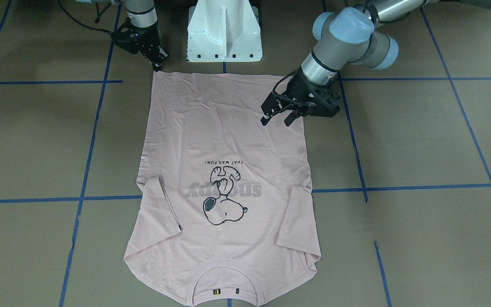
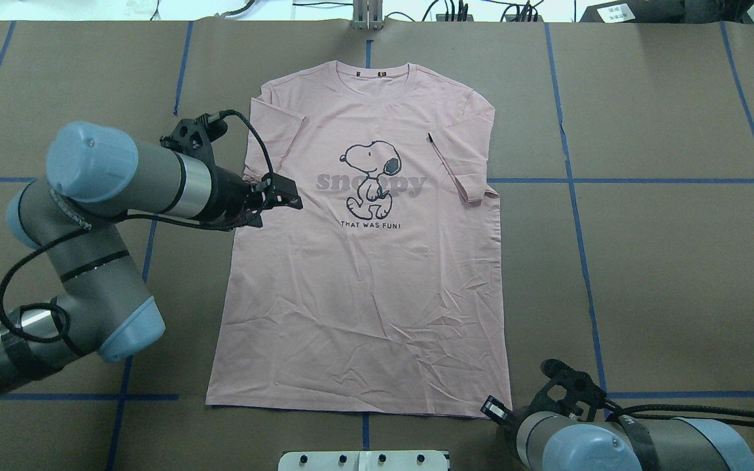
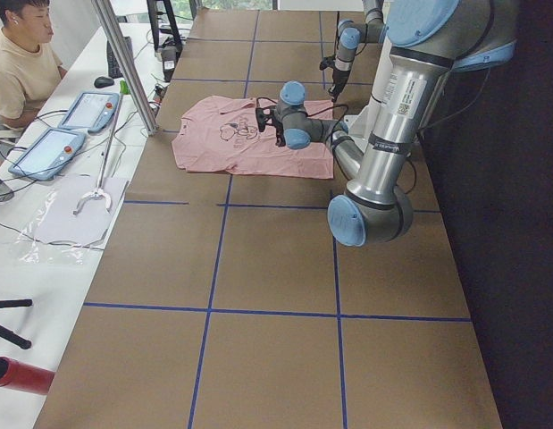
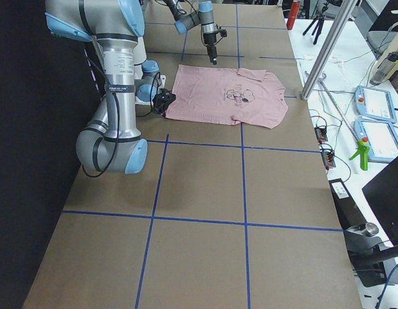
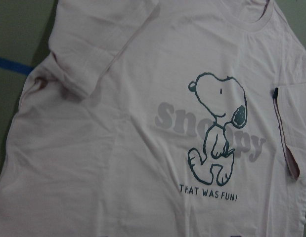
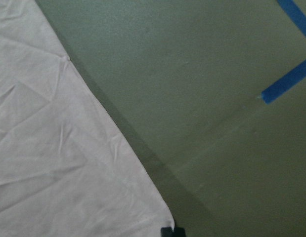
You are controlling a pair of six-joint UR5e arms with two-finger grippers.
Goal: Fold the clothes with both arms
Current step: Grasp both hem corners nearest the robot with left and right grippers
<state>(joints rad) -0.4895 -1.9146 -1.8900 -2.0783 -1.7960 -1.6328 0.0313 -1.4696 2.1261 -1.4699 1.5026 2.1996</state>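
The pale pink T-shirt lies flat on the brown table, print up, collar away from the robot, both sleeves folded in over the front. The cartoon dog shows in the left wrist view. My left gripper is open and empty, hovering over the shirt's side edge at mid-body. My right gripper looks shut, its tip at the hem corner. The right wrist view shows that corner of the shirt with a black fingertip beside it. I cannot tell whether cloth is pinched.
The white pedestal base stands just behind the hem. Blue tape lines cross the table. An operator with tablets sits past the far edge, beside a slanted metal pole.
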